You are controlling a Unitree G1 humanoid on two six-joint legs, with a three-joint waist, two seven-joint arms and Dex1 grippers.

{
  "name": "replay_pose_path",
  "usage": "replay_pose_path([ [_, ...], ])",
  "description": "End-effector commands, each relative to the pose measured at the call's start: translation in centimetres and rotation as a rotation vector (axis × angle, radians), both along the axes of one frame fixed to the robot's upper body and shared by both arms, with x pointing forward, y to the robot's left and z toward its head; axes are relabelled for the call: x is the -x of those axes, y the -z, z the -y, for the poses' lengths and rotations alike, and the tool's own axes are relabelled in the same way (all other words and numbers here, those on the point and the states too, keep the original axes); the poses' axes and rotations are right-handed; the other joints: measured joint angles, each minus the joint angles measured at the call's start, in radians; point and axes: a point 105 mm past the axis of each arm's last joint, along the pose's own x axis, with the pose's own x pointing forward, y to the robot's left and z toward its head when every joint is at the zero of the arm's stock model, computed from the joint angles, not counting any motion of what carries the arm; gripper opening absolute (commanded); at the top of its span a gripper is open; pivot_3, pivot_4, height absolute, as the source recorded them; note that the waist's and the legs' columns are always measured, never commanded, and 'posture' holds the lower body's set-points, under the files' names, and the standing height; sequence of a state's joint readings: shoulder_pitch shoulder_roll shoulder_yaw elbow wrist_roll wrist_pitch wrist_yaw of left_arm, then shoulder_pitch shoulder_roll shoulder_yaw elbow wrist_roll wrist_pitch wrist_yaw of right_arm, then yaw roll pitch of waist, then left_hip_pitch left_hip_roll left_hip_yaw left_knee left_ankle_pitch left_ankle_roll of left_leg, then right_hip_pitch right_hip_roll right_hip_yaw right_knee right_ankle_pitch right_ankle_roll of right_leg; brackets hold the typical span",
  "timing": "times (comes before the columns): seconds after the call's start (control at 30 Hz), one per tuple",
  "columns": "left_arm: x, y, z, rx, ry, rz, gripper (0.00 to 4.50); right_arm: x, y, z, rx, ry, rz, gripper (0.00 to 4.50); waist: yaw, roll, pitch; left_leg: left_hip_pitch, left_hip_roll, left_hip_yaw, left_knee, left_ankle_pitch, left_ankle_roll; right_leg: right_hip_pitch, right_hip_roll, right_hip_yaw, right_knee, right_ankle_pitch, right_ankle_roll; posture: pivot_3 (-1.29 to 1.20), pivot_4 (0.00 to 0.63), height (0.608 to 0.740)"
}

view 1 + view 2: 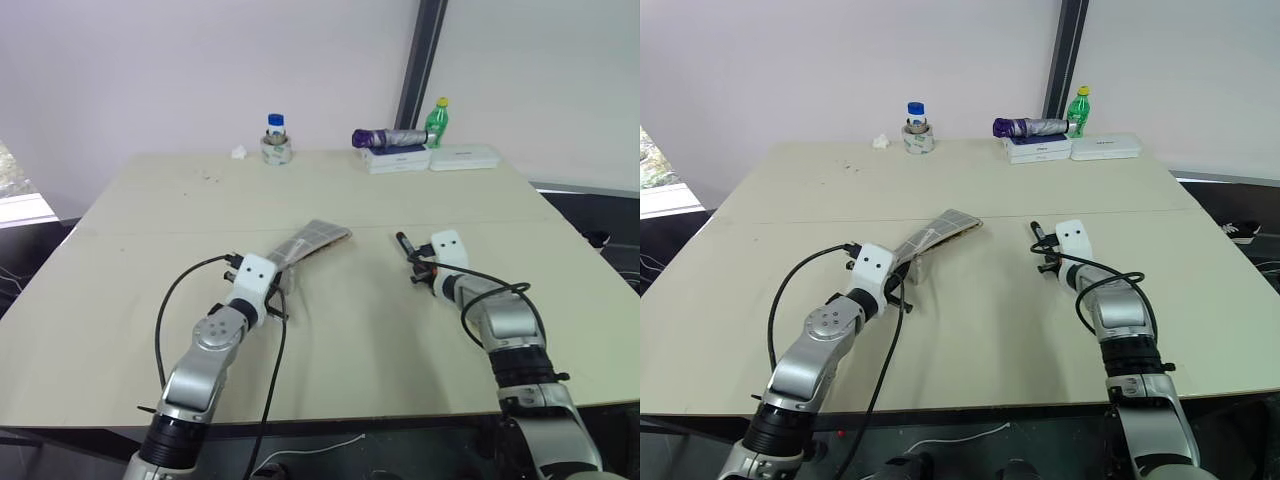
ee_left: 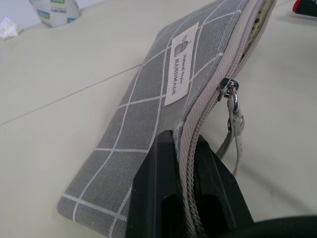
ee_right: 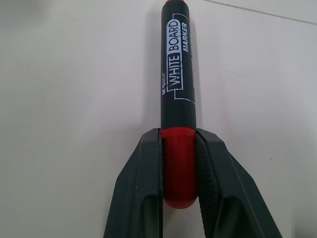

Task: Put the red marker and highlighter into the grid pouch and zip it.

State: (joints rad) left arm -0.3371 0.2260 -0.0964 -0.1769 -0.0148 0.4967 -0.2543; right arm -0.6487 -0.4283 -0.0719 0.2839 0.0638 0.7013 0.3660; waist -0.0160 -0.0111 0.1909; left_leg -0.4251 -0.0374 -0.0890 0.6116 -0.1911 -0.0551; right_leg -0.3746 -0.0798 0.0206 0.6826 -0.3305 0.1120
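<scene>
Red marker pinched by the right gripper, grid pouch clamped by the left.

The red marker (image 3: 178, 99) lies on the table (image 1: 380, 340), its red end squeezed between the right gripper (image 3: 179, 173) fingers. To its left, the grid pouch (image 2: 163, 99) is pinched at its zipper edge by the left gripper (image 2: 184, 183), partly unzipped, zipper pull (image 2: 233, 106) dangling.

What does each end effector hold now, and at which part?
The left end effector grips the grid pouch at its zipper edge. The right end effector grips the red marker at its red end.
</scene>
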Motion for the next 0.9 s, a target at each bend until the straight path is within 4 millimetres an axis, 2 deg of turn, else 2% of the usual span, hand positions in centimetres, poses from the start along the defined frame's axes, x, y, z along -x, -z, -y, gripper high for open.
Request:
replay_pose_path([
  [0.03, 0.0, -1.9, 0.0, 0.036, 0.007, 0.056, 0.0, 0.8, -3.6, -0.9, 0.121, -0.159, 0.127, 0.34, 0.002, 0.0, 0.0, 0.0, 0.0, 0.0, 0.0, 0.0, 0.0, 0.0, 0.0, 0.0, 0.0, 0.0, 0.0, 0.0, 0.15, 0.74],
  [0.17, 0.0, -2.2, 0.2, 0.05, 0.026, 0.06, 0.0, 4.1, -5.9, -3.0, 0.241, -0.459, 0.197, 0.34, 0.002, 0.0, 0.0, -0.001, 0.0, 0.0, 0.0, 0.0, 0.0, 0.0, 0.0, 0.0, -0.001, 0.0, 0.001, 0.0, 0.15, 0.74],
  [0.33, 0.0, -2.3, 0.7, 0.051, 0.056, 0.061, 0.0, 5.7, -6.8, -4.8, 0.263, -0.577, 0.228, 0.34, -0.003, 0.0, 0.0, 0.0, 0.0, 0.0, 0.0, 0.0, 0.0, 0.001, 0.0, 0.0, -0.001, 0.0, 0.001, 0.0, 0.15, 0.74],
  [0.63, 0.2, -2.4, 1.2, 0.048, 0.083, 0.064, 0.0, 5.6, -6.6, -6.6, 0.277, -0.625, 0.23, 0.34, 0.004, -0.001, 0.001, 0.0, 0.0, 0.0, 0.001, 0.0, 0.0, 0.001, -0.001, 0.0, -0.001, 0.0, 0.001, 0.0, 0.15, 0.74],
  [0.9, 0.6, -2.3, 1.6, 0.019, 0.111, 0.077, 0.0, 5.3, -6.0, -6.9, 0.331, -0.638, 0.214, 0.34, 0.004, -0.001, 0.001, 0.0, 0.0, -0.001, 0.0, 0.0, 0.0, 0.0, -0.001, -0.001, -0.001, 0.0, 0.001, 0.0, 0.15, 0.74],
])
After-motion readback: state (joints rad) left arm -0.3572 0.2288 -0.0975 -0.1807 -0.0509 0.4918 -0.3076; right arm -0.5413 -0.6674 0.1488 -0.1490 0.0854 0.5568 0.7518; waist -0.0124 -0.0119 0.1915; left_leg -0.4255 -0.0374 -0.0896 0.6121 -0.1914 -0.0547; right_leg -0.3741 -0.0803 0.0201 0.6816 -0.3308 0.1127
